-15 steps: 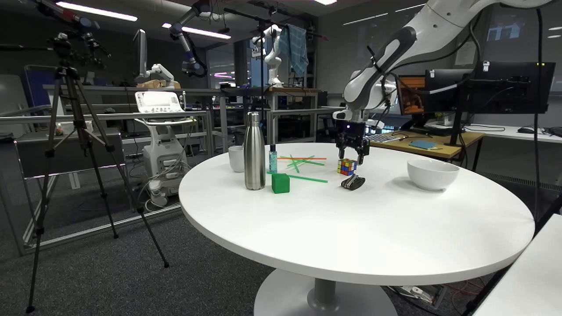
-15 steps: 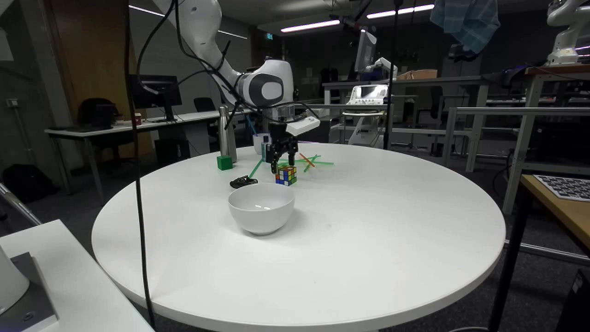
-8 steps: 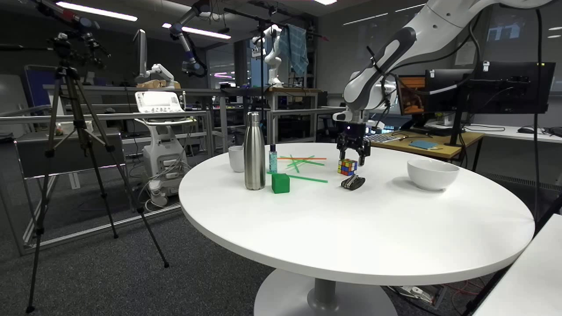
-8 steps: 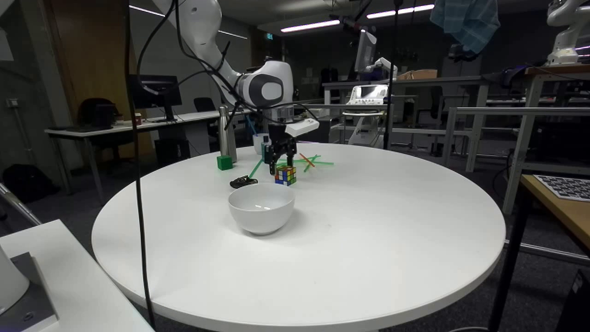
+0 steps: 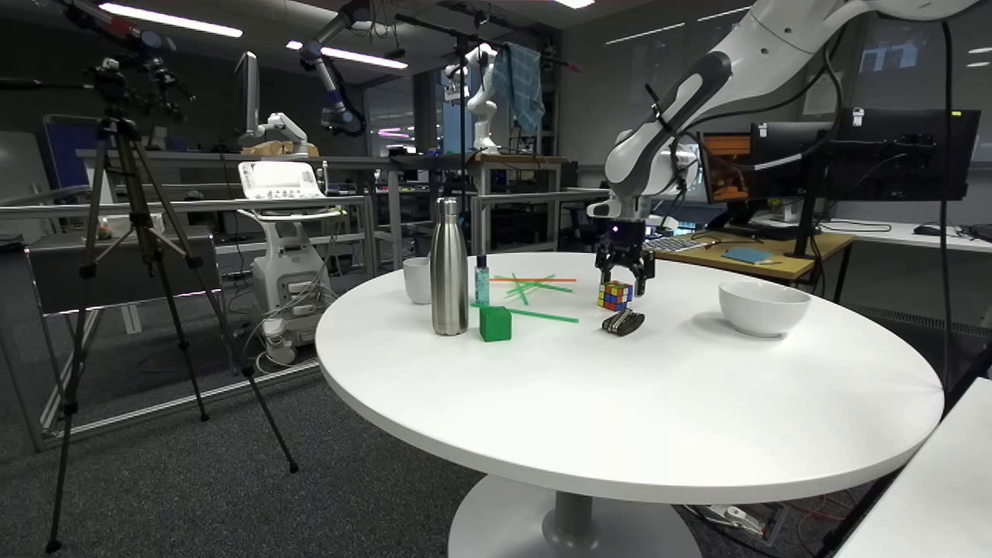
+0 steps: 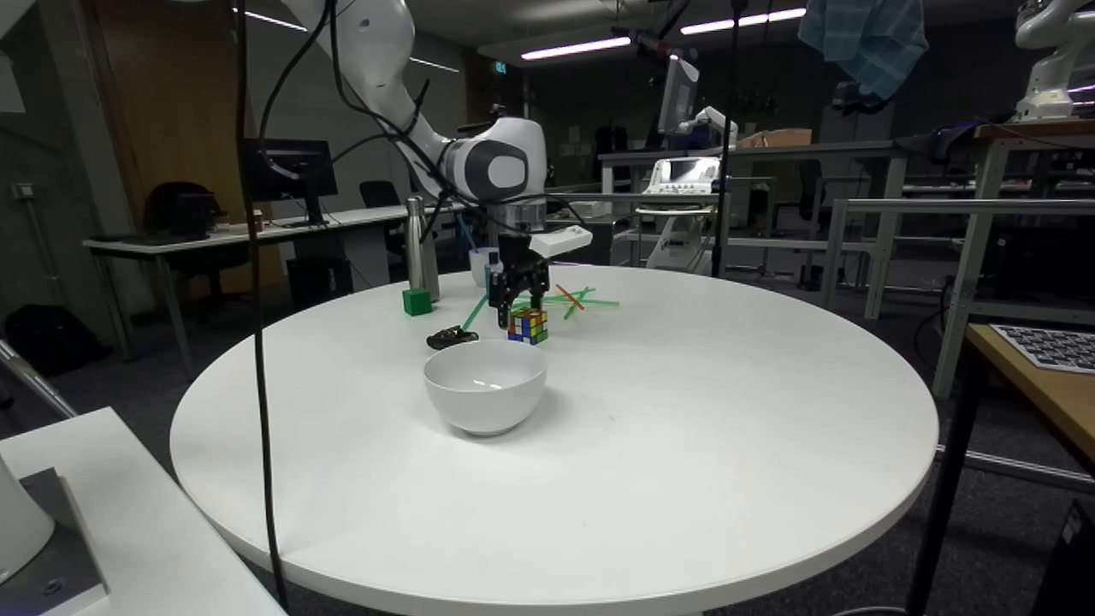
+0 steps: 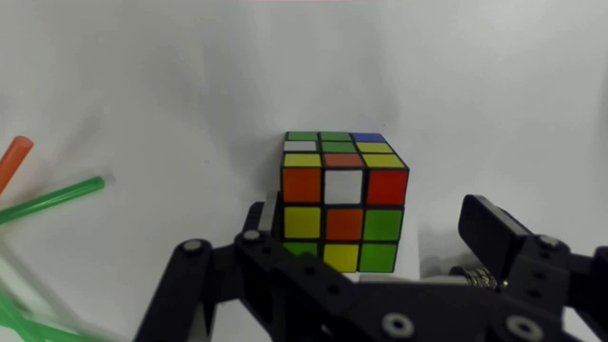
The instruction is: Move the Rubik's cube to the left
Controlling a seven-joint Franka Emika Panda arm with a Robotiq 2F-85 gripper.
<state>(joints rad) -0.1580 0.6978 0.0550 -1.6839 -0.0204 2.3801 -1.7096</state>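
Before me, a spread black gripper (image 7: 373,216) straddles a multicoloured Rubik's cube (image 7: 343,209) lying nearer the finger (image 7: 254,219) towards green straws (image 7: 52,200).

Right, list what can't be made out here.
Rubik's cube: lower left corner hidden by the fingers in the wrist view.
White cup: right side behind the steel bottle in an exterior view.
Orange straw: one end cut off by the wrist view's left edge.

The Rubik's cube (image 5: 614,296) stands on the table (image 5: 659,418) near the multitool (image 5: 623,322).
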